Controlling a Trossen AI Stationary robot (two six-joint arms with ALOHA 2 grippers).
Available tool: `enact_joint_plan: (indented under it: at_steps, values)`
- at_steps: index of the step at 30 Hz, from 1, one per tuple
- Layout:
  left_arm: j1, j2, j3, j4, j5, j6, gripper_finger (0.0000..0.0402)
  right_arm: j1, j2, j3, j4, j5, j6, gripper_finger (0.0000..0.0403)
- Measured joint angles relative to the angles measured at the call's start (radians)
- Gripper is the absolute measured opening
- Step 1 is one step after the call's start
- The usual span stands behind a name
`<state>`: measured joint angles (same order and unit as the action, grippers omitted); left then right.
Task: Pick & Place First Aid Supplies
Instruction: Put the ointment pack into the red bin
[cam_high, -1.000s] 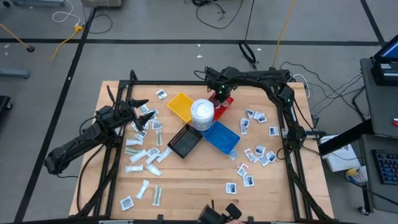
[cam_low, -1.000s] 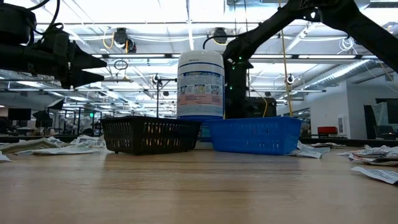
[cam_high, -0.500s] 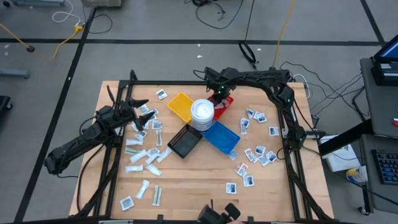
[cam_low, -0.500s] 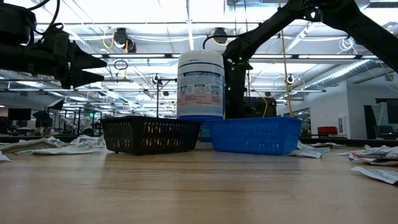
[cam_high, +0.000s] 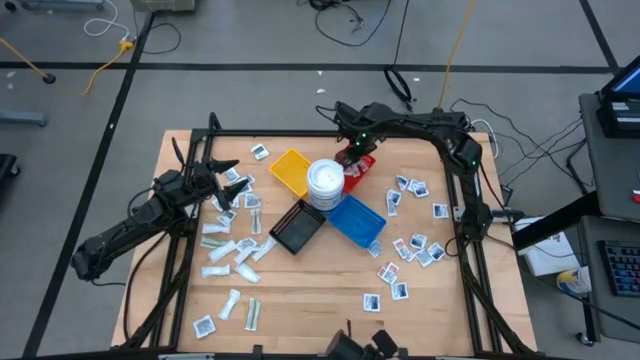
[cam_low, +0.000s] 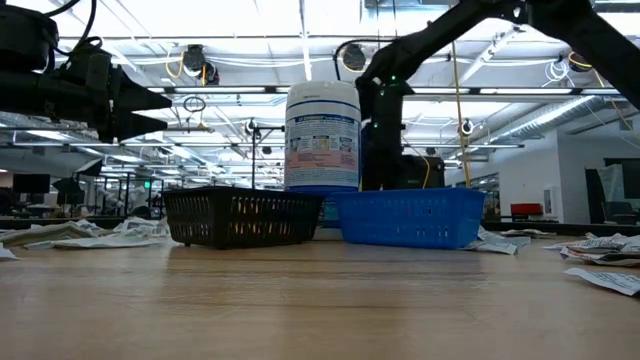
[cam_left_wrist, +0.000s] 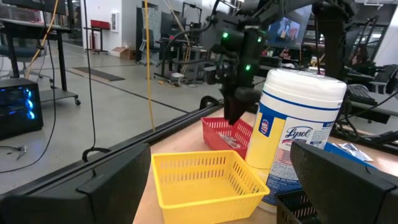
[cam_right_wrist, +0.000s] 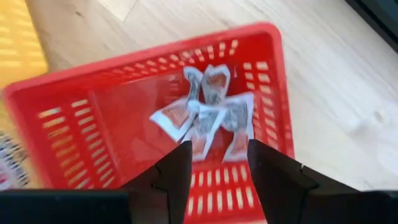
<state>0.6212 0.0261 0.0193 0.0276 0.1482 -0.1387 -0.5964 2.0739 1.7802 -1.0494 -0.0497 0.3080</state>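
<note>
My right gripper (cam_right_wrist: 219, 163) hangs open above the red tray (cam_right_wrist: 273, 74), pointing steeply down; the high view shows it at the table's far middle (cam_high: 352, 153). A few small white packets (cam_right_wrist: 208, 118) lie in a heap on the tray's floor, below the fingers and apart from them. More first aid supplies lie loose on the table, at its left (cam_high: 233, 252) and its right (cam_high: 417, 246). My left gripper (cam_high: 228, 178) waits open and level over the left side, with nothing between its fingers.
A round white tub (cam_high: 325, 180) stands in the middle, ringed by the yellow tray (cam_high: 288, 170), the black tray (cam_high: 297, 228), the blue tray (cam_high: 357, 221) and the red tray (cam_high: 366, 168). A black frame runs along the table's edges.
My right gripper has risen a little above the red tray. My left arm has kept still.
</note>
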Motion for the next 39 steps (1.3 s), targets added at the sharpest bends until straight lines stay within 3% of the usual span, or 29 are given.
enact_joint_plan:
  at_steps: [10, 17, 24, 39]
  values:
    - [0.000, 0.000, 0.000, 0.000, 0.000, 0.000, 0.0392, 0.001, -0.064, 0.000, -0.147, 0.003, 0.200, 0.0144]
    - [0.000, 0.000, 0.000, 0.000, 0.000, 0.000, 0.0392, 0.001, -0.078, 0.001, -0.241, 0.127, 0.343, 0.0144]
    - [0.000, 0.000, 0.000, 0.000, 0.000, 0.000, 0.0392, 0.014, -0.090, -0.007, -0.289, 0.156, 0.432, 0.0144]
    - [0.000, 0.000, 0.000, 0.000, 0.000, 0.000, 0.0392, 0.232, -0.357, -0.332, -0.190, 0.151, 0.613, 0.0144]
